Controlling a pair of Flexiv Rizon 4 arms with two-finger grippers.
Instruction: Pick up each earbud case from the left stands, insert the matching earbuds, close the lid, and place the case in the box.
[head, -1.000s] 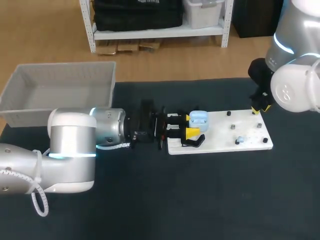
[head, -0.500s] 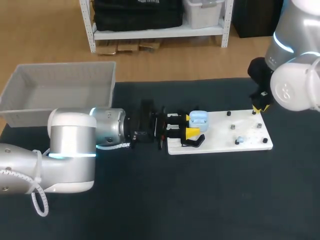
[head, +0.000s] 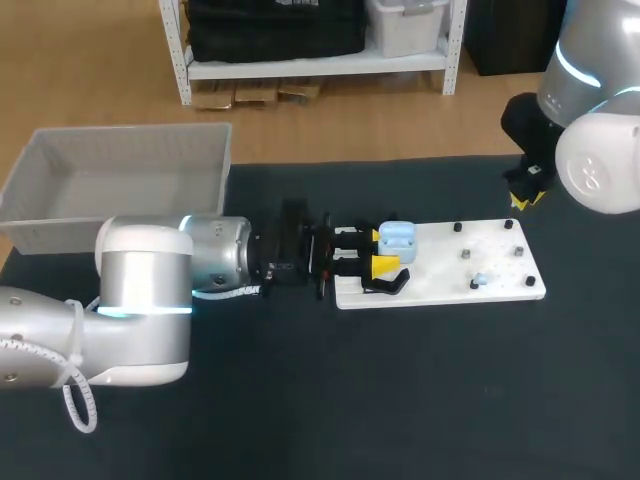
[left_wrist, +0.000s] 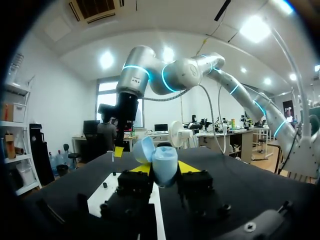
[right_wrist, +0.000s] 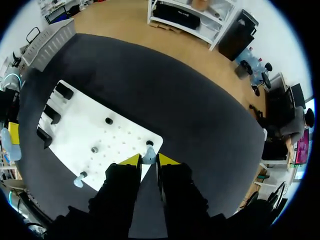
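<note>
A light blue earbud case (head: 397, 237) with its lid up is held above the left end of the white board (head: 440, 278). My left gripper (head: 384, 253) is shut on it from both sides. In the left wrist view the case (left_wrist: 163, 167) fills the gap between the yellow tips of the left gripper (left_wrist: 166, 171). My right gripper (head: 525, 198) hangs above the board's far right corner. In its own view the right gripper (right_wrist: 149, 162) is shut on a small pale blue earbud (right_wrist: 149, 158), just above a black peg (right_wrist: 149, 144). A second earbud (head: 479, 279) rests on the board.
The grey box (head: 120, 175) stands at the table's back left. Black stands (head: 386, 283) line the board's left end, and several small black pegs (head: 465, 254) stick up from it. The dark tabletop (head: 420, 390) spreads in front of the board.
My right gripper closed on the earbud at the board's far right corner and lifted up and away from the board. The left arm and the case kept still.
</note>
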